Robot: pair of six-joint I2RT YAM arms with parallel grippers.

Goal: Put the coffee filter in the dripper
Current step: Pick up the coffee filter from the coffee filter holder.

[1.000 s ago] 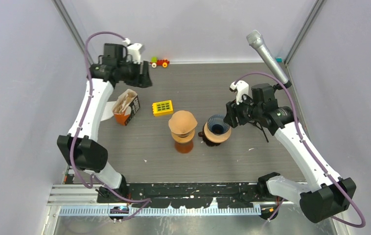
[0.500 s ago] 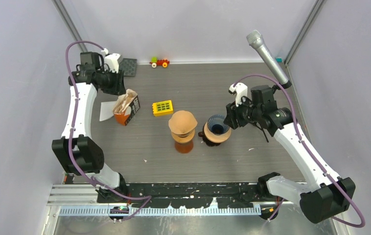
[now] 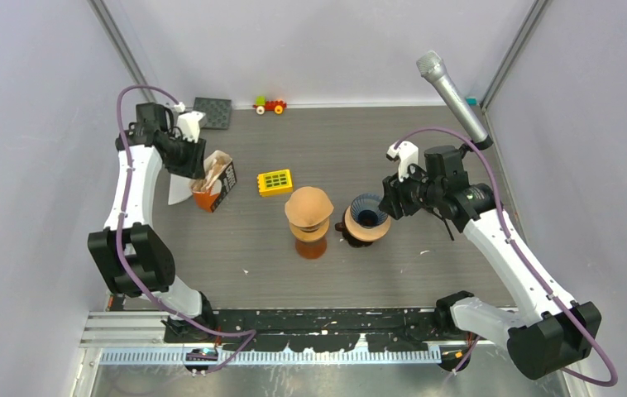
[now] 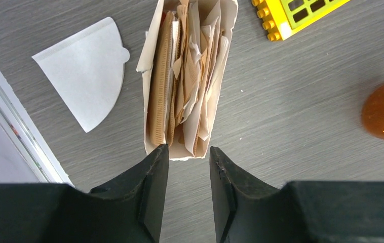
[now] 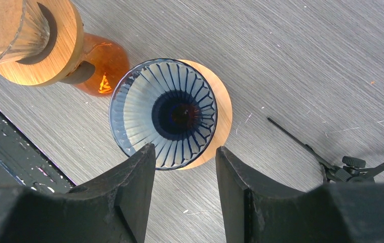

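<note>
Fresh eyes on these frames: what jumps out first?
The torn-open box of paper filters on the left side, with the open left gripper poised over one end and one loose white filter lying flat beside it. Right of centre, the blue ribbed dripper sits empty on its wooden ring, the open right gripper hovering above its edge. A silver microphone juts in at far right.

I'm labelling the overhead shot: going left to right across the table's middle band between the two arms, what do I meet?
Loose white filter → box of filters → yellow brick → brown-topped carafe → blue dripper.
</note>
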